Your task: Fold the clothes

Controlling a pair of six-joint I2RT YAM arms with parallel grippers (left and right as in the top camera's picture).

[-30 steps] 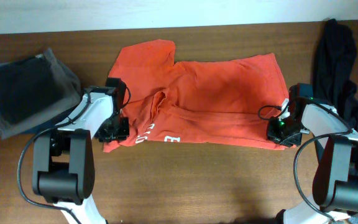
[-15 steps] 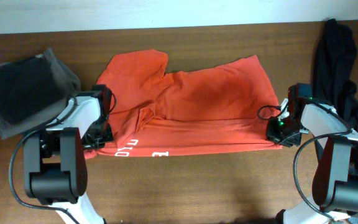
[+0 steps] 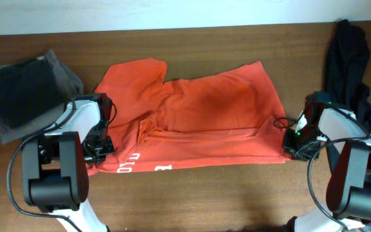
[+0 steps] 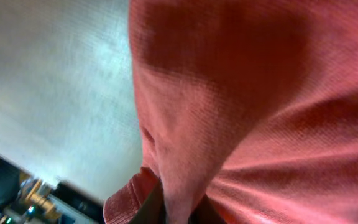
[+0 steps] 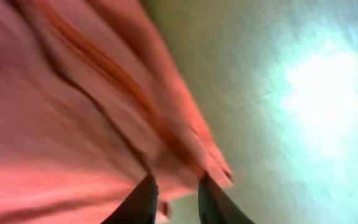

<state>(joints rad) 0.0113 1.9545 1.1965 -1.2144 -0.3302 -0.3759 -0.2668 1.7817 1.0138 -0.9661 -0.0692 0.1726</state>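
The red-orange T-shirt (image 3: 205, 116) lies spread across the middle of the table, its near hem folded up so white lettering (image 3: 140, 165) shows at the lower left. My left gripper (image 3: 100, 147) is shut on the shirt's lower left edge; in the left wrist view the red cloth (image 4: 260, 93) is pinched between the jaws (image 4: 178, 211). My right gripper (image 3: 291, 147) is part open at the shirt's lower right corner; in the right wrist view the cloth (image 5: 55, 124) passes between its fingers (image 5: 178, 202). The limp black garment (image 3: 348, 58) lies at the far right.
A stack of folded grey and dark clothes (image 3: 24, 93) sits at the left edge of the table. The wooden table (image 3: 192, 200) shows bare along the front. The black garment reaches down beside my right arm.
My left gripper has pulled the shirt's near edge toward the front and the shirt has shifted left. It lies flatter, and more of the lettered hem shows.
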